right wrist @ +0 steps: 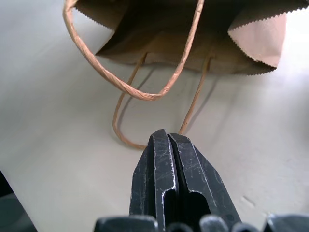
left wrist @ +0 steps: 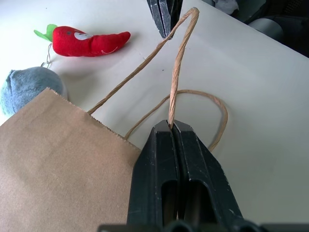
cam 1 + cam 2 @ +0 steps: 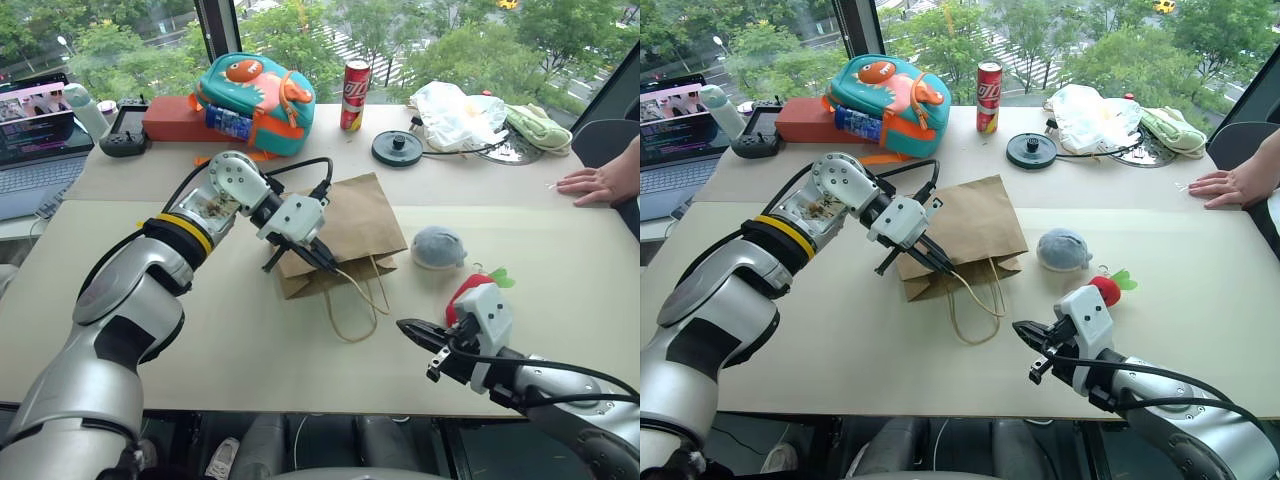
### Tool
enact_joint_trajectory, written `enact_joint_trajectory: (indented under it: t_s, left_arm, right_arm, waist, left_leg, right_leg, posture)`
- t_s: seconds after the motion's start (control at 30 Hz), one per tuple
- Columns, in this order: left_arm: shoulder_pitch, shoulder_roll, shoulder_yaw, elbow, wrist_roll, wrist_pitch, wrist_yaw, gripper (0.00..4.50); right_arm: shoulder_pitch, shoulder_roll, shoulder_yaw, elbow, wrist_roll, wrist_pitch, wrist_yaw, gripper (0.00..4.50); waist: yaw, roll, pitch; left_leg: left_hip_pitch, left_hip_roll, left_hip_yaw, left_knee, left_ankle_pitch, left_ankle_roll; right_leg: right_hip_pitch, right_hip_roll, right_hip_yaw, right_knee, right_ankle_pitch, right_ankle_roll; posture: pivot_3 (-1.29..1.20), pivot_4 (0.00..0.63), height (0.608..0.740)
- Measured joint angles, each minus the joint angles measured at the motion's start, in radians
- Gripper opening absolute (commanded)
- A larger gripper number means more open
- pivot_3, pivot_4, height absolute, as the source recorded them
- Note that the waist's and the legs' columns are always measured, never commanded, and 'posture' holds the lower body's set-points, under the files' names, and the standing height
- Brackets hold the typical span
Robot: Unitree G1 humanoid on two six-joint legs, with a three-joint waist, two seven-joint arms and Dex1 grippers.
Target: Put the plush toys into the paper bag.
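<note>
The brown paper bag [image 3: 350,215] lies flat in the middle of the table, its mouth toward me. My left gripper [image 3: 325,262] is shut on one twisted-cord handle [image 2: 176,72] and holds it raised off the table. The other handle [image 3: 350,325] lies looped on the table. My right gripper [image 3: 408,328] is shut just right of that loop, with nothing visible between its fingers. To the right of the bag sits the grey plush toy [image 3: 438,247]. The red plush toy [image 3: 1102,290] lies nearer me, partly hidden behind my right wrist.
Along the far edge stand a teal backpack [image 3: 255,90], a red can [image 3: 354,95], a black round lid [image 3: 397,148] and a white plastic bag [image 3: 455,112]. A laptop [image 3: 35,150] is at the far left. A person's hand [image 3: 600,182] rests at the right edge.
</note>
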Motion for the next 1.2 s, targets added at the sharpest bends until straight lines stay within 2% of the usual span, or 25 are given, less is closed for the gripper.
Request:
enact_joint_trajectory:
  t_s: [0.07,0.23,0.47,0.67,0.9,1.2]
  left_arm:
    - [0.0,-0.004,0.013,-0.003,-0.001,0.013,0.0,0.0]
    - [-0.005,-0.039,0.089,-0.02,-0.031,0.118,0.0,0.0]
    - [-0.012,-0.063,0.154,-0.029,-0.036,0.191,0.0,0.0]
    - [-0.012,-0.082,0.209,-0.037,-0.026,0.216,0.0,0.0]
    - [-0.012,-0.097,0.249,-0.038,0.002,0.238,0.0,0.0]
    - [-0.011,-0.101,0.283,-0.04,0.023,0.238,0.0,0.0]
  right_arm:
    - [-0.033,0.03,0.044,0.006,-0.011,0.006,-0.013,0.02]
    - [-0.165,0.185,0.176,0.062,-0.077,0.025,-0.109,0.02]
    - [-0.321,0.361,0.229,0.172,-0.231,-0.042,-0.19,0.02]
    - [-0.445,0.451,0.316,0.395,-0.408,-0.105,-0.215,0.02]
    - [-0.475,0.497,0.382,0.566,-0.53,-0.106,-0.206,0.02]
    - [-0.419,0.495,0.393,0.465,-0.545,0.006,-0.151,0.02]
  waist:
    - [0.0,0.0,0.0]
    - [0.001,0.0,0.0]
    - [0.001,0.0,0.0]
    - [-0.001,0.001,0.0]
    - [0.0,0.001,0.0]
    - [-0.002,0.001,-0.001]
  left_leg:
    - [0.0,0.0,0.0,0.0,0.0,0.0]
    - [0.0,0.0,0.0,0.0,0.0,0.0]
    - [0.0,0.0,0.0,0.0,0.0,0.0]
    - [0.0,0.0,0.0,0.0,0.0,0.0]
    - [0.0,-0.001,0.0,0.0,0.0,0.0]
    - [0.001,0.0,-0.001,0.0,0.0,0.0]
  right_leg:
    - [0.0,0.0,0.0,0.0,0.0,0.0]
    - [0.0,0.0,0.0,0.0,0.0,0.0]
    - [-0.001,0.0,0.0,0.0,0.0,0.0]
    - [-0.002,0.0,0.0,0.001,0.0,0.0]
    - [-0.002,-0.001,-0.001,0.001,0.0,-0.001]
    - [-0.002,0.0,-0.001,0.001,0.0,0.0]
  posture:
    - [0.0,0.15,0.74]
    - [0.0,0.15,0.74]
    - [0.0,0.15,0.74]
    - [0.0,0.15,0.74]
    - [0.0,0.15,0.74]
    - [0.0,0.15,0.74]
